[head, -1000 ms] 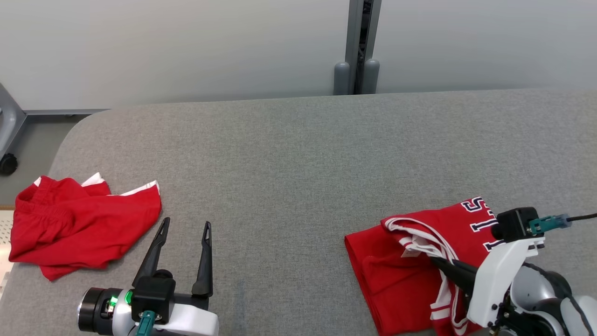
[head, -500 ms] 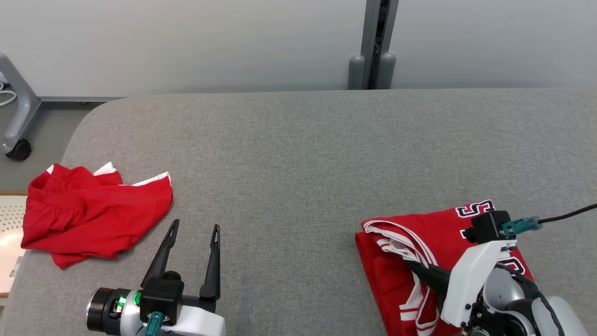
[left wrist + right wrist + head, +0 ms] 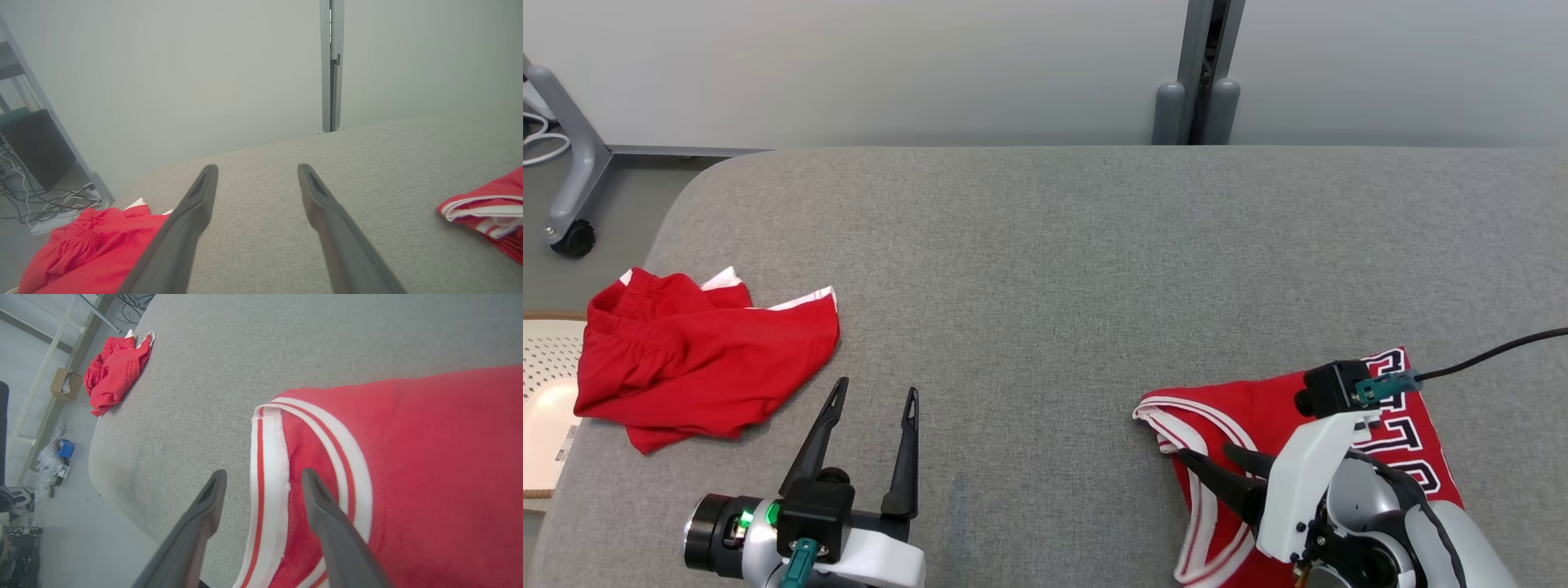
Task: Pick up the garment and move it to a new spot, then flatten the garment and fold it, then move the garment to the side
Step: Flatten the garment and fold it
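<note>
A folded red jersey [image 3: 1258, 416] with white trim and black-and-white letters lies at the near right of the grey table [image 3: 1045, 269]. My right gripper [image 3: 1207, 452] stands open over the jersey's left edge. In the right wrist view the jersey [image 3: 408, 437] has its striped trim [image 3: 269, 465] lying between the fingers of the right gripper [image 3: 263, 475]. My left gripper [image 3: 876, 390] is open above bare table at the near left and holds nothing. In the left wrist view the left gripper [image 3: 257, 169] points at the back wall, with the jersey [image 3: 486, 208] at the right.
Crumpled red shorts [image 3: 703, 359] with white edging lie at the table's left end, just left of my left gripper. A grey post [image 3: 1196, 106] stands behind the table. A wheeled frame [image 3: 572, 237] and a white perforated object [image 3: 543, 408] sit off the left edge.
My right gripper, shut on the jersey before, has opened and let it go; the jersey lies flatter. The camera has turned, so the whole picture has shifted.
</note>
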`<state>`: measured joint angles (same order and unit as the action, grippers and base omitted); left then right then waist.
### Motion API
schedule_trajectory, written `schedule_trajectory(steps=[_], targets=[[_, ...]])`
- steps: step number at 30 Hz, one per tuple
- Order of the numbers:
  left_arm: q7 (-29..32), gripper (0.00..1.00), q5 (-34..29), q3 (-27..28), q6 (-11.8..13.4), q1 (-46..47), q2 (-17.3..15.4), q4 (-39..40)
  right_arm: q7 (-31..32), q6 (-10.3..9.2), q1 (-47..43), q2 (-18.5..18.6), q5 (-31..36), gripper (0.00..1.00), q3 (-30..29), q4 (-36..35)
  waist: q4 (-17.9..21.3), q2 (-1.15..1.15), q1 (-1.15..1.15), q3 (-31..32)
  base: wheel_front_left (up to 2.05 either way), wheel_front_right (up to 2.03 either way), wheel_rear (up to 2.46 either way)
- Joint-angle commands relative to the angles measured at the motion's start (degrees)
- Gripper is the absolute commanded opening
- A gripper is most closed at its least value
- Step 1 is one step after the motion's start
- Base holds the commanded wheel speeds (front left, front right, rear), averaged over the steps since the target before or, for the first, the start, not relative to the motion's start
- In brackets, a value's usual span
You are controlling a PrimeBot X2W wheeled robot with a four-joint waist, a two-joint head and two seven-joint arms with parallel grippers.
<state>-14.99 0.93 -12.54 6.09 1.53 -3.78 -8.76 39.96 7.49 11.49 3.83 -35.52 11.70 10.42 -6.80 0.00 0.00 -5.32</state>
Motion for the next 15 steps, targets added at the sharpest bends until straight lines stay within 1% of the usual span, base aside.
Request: schedule_trajectory(steps=[1, 5, 8, 11, 12, 15], targets=[[-0.2, 1.0, -0.4, 0.2, -0.2, 0.5, -0.2, 0.1, -0.3, 0.0, 0.7, 0.6, -0.6, 1.0, 0.3, -0.4, 0.0, 0.0, 0.0, 0.2, 0.0, 0.0, 0.0], [-0.2, 1.0, -0.2, 1.0, -0.1, 0.2, -0.6, 0.2, 0.0, 0.0, 1.6, 1.4, -2.6, 1.0, 2.4, -4.2, 0.3, 0.0, 0.0, 0.8, 0.0, 0.0, 0.0], [-0.2, 1.0, 0.0, 1.7, 0.3, -0.3, -0.7, 0.5, -2.1, 0.0, 3.2, 2.5, -4.5, 1.0, 2.5, -8.7, 0.8, 0.0, 0.0, 1.7, 0.0, 0.0, 0.0], [-0.2, 1.0, 0.0, 2.1, 0.5, -0.8, -0.7, 1.1, -6.2, 0.0, 5.6, 4.2, -3.6, 1.0, 1.4, -12.9, 1.4, 0.0, 0.0, 2.7, 0.0, 0.0, 0.0], [-0.2, 1.0, 0.0, 2.1, 0.5, -0.8, -0.7, 1.1, -6.2, 0.0, 5.6, 4.2, -3.6, 1.0, 1.4, -12.9, 1.4, 0.0, 0.0, 2.7, 0.0, 0.0, 0.0], [-0.2, 1.0, 0.5, 2.7, 0.4, -0.7, -0.5, 2.5, -13.7, 0.0, 7.9, 8.6, 1.4, 1.0, 1.1, -16.2, 1.9, 0.0, 0.0, 3.3, 0.0, 0.0, 0.0]])
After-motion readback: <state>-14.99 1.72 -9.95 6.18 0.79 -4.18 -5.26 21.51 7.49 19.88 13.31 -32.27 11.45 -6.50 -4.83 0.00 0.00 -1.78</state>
